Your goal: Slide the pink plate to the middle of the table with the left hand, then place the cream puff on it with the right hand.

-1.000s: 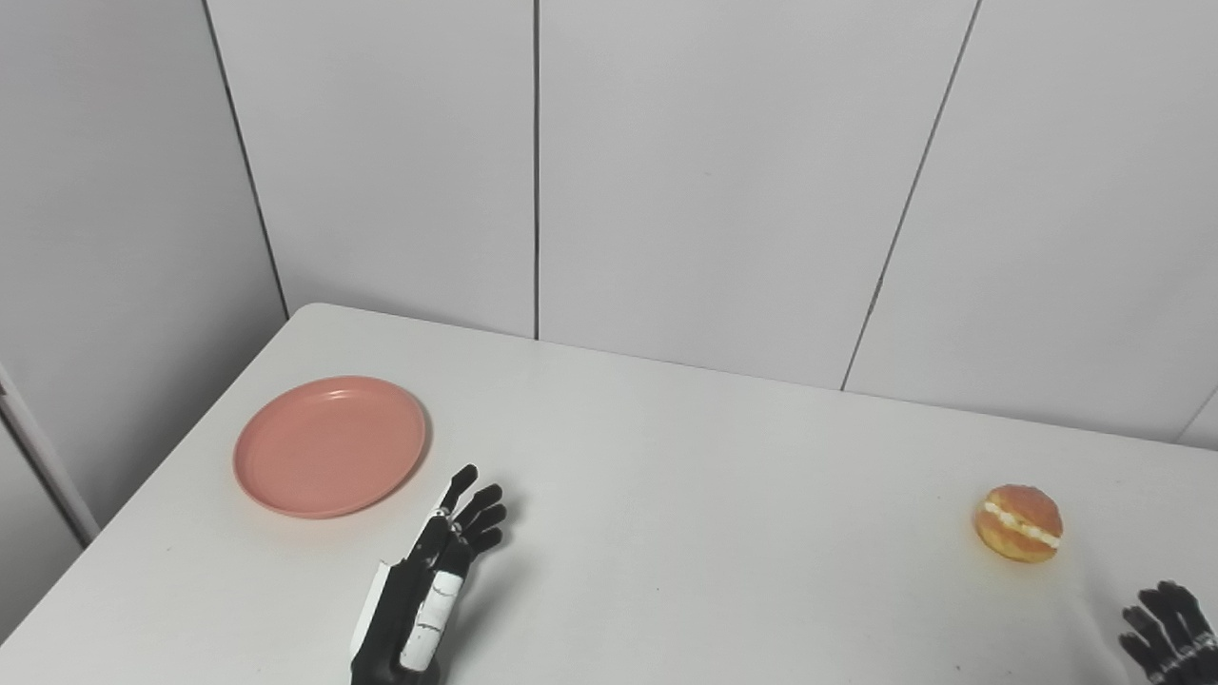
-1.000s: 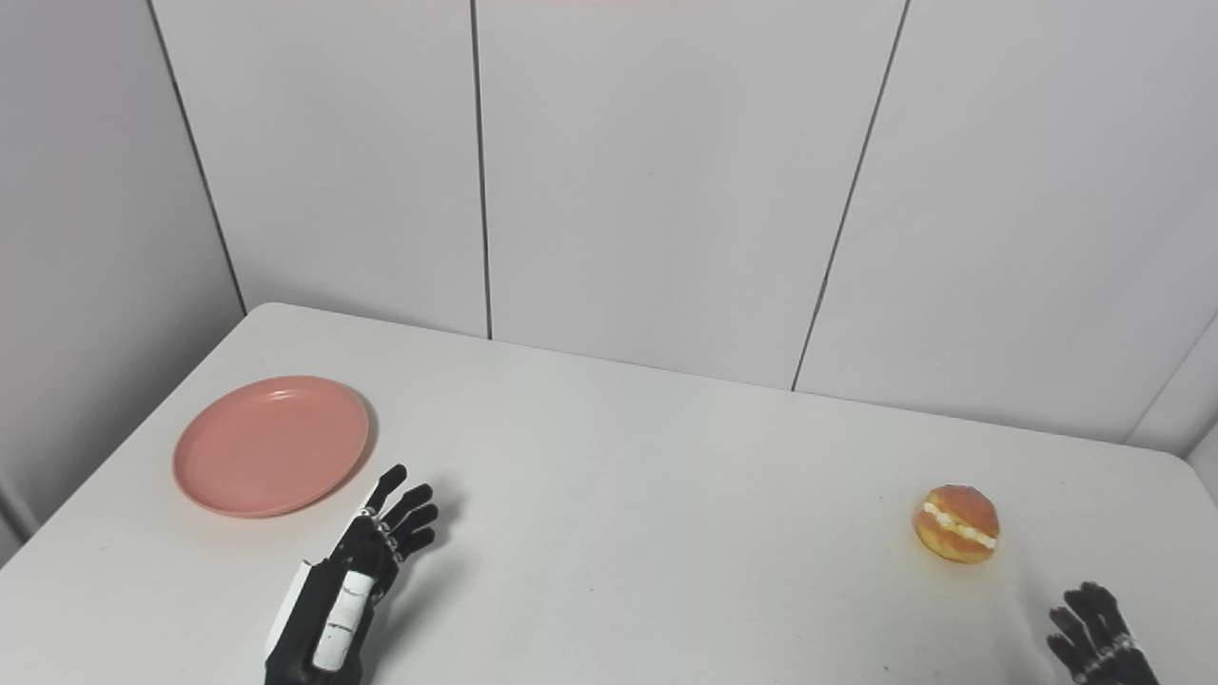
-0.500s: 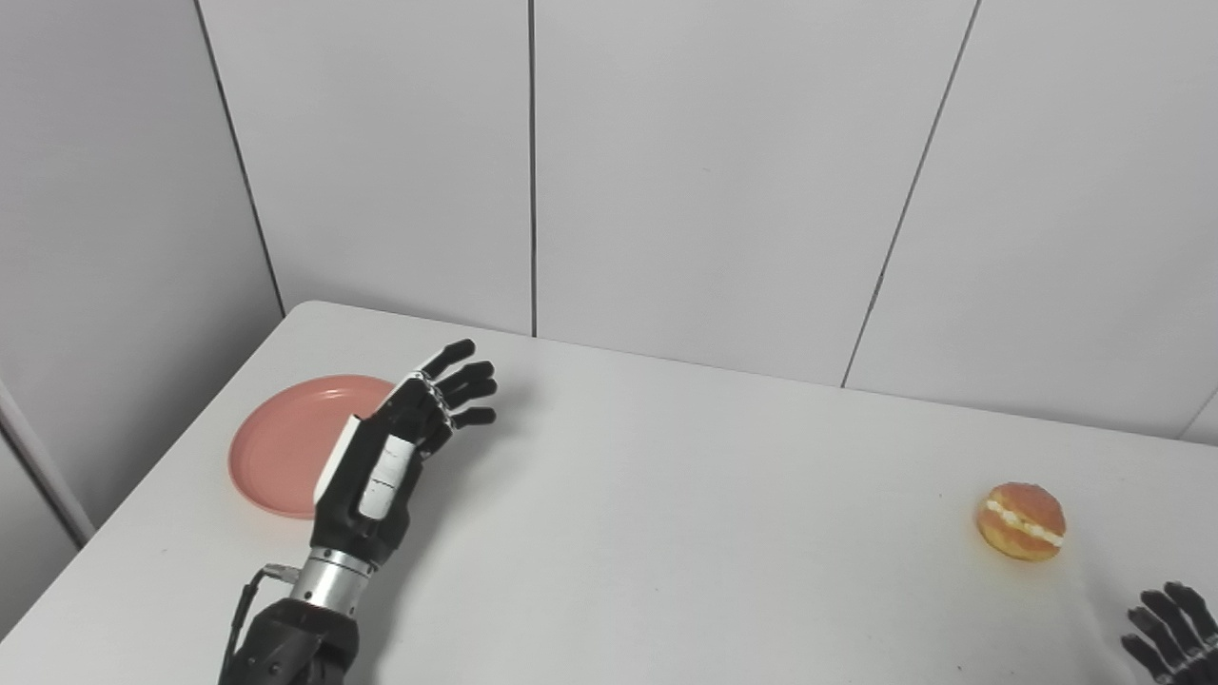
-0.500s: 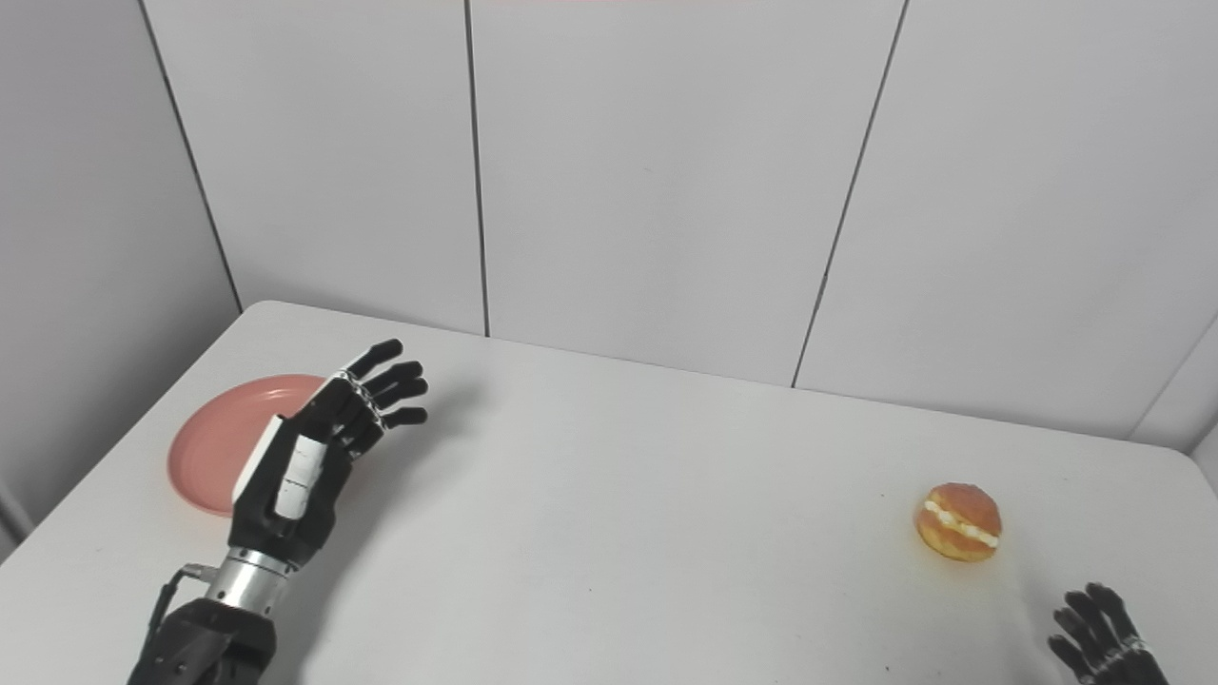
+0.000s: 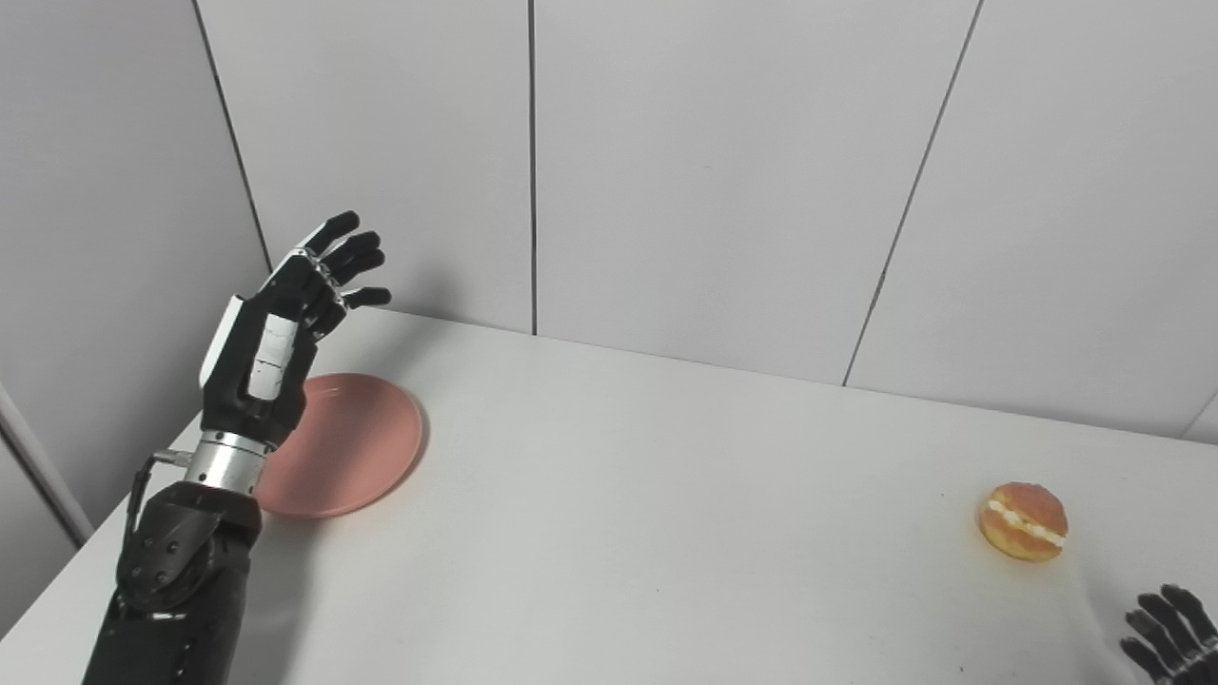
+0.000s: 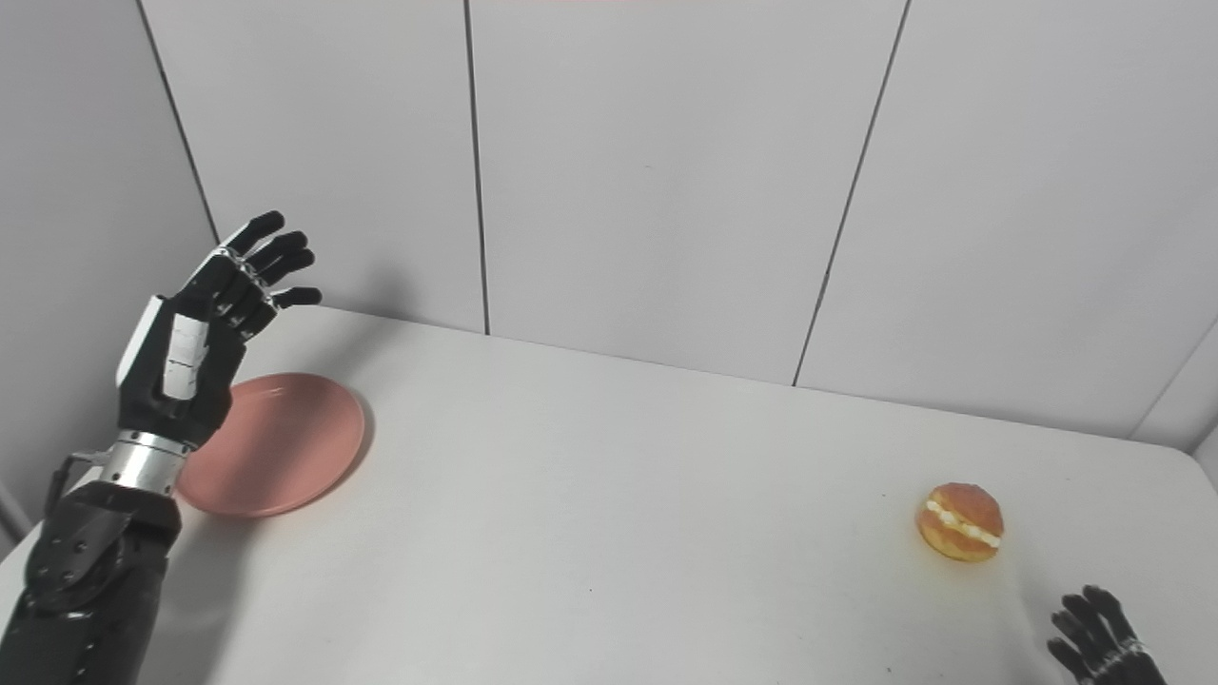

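The pink plate (image 5: 357, 447) lies flat near the table's far left corner. My left hand (image 5: 276, 328) is raised well above the plate's left part, open, fingers spread and pointing up and to the right, holding nothing; its forearm hides the plate's left edge. The cream puff (image 5: 1023, 521), golden with a white cream line, sits on the table at the right. My right hand (image 5: 1166, 633) rests low at the bottom right corner, just in front of the puff and apart from it, its fingers spread and empty.
The white table (image 5: 647, 533) runs from the left edge to the right of the picture. Grey wall panels (image 5: 714, 171) stand close behind it and along its left side.
My left hand has risen from low near the table's front edge, gone up and left, and now hangs high over the plate. The plate, puff and right hand have stayed put.
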Available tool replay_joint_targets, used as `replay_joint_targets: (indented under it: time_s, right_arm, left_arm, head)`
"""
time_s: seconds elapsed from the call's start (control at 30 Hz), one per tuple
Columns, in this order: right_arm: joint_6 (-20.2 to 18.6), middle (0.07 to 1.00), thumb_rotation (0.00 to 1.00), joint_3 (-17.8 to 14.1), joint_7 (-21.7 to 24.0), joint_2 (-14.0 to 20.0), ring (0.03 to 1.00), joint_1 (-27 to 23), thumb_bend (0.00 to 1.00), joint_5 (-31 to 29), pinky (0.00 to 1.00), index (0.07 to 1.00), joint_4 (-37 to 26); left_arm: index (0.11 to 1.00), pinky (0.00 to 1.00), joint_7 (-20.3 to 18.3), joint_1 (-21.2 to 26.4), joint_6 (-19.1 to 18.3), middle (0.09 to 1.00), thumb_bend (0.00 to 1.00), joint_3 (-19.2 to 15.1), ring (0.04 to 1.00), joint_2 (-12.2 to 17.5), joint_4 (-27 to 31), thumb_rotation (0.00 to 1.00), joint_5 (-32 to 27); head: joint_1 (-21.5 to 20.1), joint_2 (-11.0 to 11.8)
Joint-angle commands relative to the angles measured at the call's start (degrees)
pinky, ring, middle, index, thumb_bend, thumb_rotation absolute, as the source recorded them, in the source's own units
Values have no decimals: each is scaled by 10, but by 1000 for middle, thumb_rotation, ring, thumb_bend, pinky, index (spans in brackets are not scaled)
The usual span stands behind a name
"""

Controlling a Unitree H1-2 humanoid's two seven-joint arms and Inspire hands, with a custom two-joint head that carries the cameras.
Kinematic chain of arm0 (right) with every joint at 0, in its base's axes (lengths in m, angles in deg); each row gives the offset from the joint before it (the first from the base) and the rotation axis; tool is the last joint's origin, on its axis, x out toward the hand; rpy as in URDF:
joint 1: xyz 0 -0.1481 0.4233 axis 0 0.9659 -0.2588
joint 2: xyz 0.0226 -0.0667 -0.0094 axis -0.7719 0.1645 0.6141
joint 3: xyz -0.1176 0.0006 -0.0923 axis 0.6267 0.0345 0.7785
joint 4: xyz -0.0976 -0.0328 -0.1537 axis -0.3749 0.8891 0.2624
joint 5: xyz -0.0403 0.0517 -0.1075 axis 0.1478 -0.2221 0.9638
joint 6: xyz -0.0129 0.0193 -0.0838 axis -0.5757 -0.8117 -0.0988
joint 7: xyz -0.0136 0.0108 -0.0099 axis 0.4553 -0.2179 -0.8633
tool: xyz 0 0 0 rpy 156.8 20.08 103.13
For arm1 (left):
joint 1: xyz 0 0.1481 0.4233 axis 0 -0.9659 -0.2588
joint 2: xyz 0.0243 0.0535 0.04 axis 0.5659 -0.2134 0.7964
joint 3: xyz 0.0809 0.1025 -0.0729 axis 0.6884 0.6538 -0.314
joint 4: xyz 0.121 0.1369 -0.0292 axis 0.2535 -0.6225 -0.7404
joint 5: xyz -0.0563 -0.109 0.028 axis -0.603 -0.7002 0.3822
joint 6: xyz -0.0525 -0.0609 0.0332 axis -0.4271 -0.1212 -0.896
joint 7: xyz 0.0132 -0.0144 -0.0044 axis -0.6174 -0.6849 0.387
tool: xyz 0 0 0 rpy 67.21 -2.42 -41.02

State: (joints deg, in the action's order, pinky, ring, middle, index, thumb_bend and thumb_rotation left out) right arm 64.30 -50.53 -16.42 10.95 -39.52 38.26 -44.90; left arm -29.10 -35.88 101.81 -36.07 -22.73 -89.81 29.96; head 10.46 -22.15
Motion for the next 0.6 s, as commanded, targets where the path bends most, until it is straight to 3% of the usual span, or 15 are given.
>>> replay_joint_targets:
  time_s: [0.0, 0.33, 0.57]
  right_arm:
    - [17, 919, 802, 11, 3, -28, 922, 29, 909, -7, 919, 923, 48]
    - [14, 912, 814, 9, -2, -27, 913, 30, 918, -2, 908, 921, 45]
    - [11, 913, 811, 9, -1, -27, 913, 30, 922, -4, 908, 921, 46]
  left_arm:
    - [824, 734, -11, 34, 35, 852, 1000, -8, 858, 27, -11, 860, 4]
    - [882, 748, -7, 67, 44, 867, 1000, -15, 878, 61, -113, 886, 17]
    - [936, 791, -1, 94, 65, 878, 1000, -23, 882, 62, -197, 860, 16]
  head:
    - [0, 0]
    - [0, -5]
    - [-1, -6]
